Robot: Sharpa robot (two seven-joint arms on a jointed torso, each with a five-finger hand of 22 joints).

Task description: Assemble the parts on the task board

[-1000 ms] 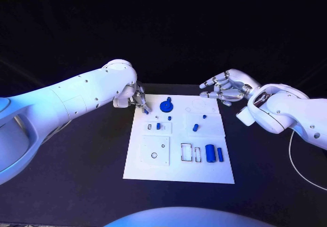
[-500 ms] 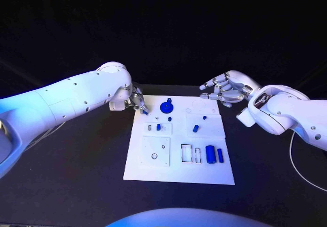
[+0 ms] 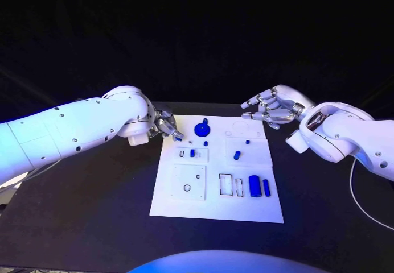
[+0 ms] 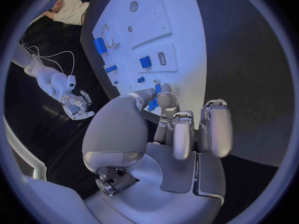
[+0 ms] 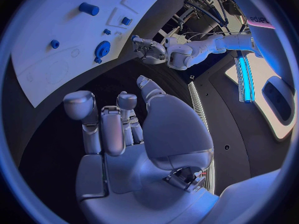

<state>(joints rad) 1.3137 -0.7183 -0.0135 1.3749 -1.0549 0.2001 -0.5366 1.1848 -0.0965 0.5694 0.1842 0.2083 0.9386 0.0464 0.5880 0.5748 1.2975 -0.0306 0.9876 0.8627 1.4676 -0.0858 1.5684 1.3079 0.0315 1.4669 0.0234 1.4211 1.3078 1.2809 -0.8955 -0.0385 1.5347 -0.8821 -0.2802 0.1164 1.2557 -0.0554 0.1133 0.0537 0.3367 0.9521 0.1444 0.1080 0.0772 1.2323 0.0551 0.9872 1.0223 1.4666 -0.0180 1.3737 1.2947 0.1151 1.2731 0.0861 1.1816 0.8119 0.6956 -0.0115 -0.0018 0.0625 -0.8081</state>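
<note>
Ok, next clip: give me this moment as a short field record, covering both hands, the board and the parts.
left hand: at the task board's far left corner, pinching a small blue part between its fingertips
right hand: raised beyond the board's far right corner, fingers apart, holding nothing
task board: white plate, flat on the black table
blue gear: on the board's far end, beside the left hand
blue cylinder: on the board's right side, nearer the robot
</note>
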